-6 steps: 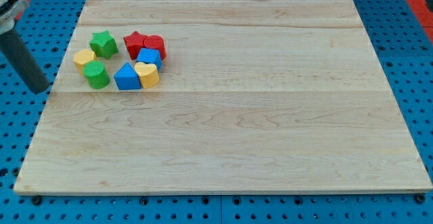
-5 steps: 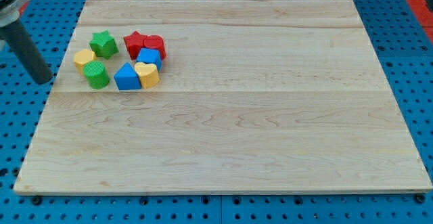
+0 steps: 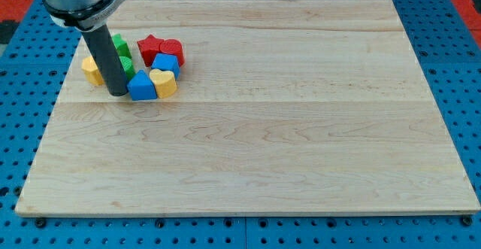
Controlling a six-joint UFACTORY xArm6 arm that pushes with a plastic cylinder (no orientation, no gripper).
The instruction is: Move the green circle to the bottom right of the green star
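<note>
My tip (image 3: 116, 92) rests on the board at the left end of the block cluster, just left of the blue triangle (image 3: 141, 86). The rod covers the left part of the green star (image 3: 121, 44), the rest of which shows to the rod's right. Below that, a small green sliver (image 3: 128, 66) shows against the rod; it seems to be the green circle, and the rest of it is hidden. The yellow block (image 3: 91, 71) peeks out on the rod's left.
A red star (image 3: 152, 48), a red block (image 3: 172, 51), a blue block (image 3: 167, 62) and a yellow heart (image 3: 163, 83) are packed together right of the rod. The wooden board (image 3: 270, 129) lies on a blue pegboard.
The rod has swung in from off the board's left edge to the cluster. It now partly covers the green circle and green star. The green circle no longer shows at its earlier place.
</note>
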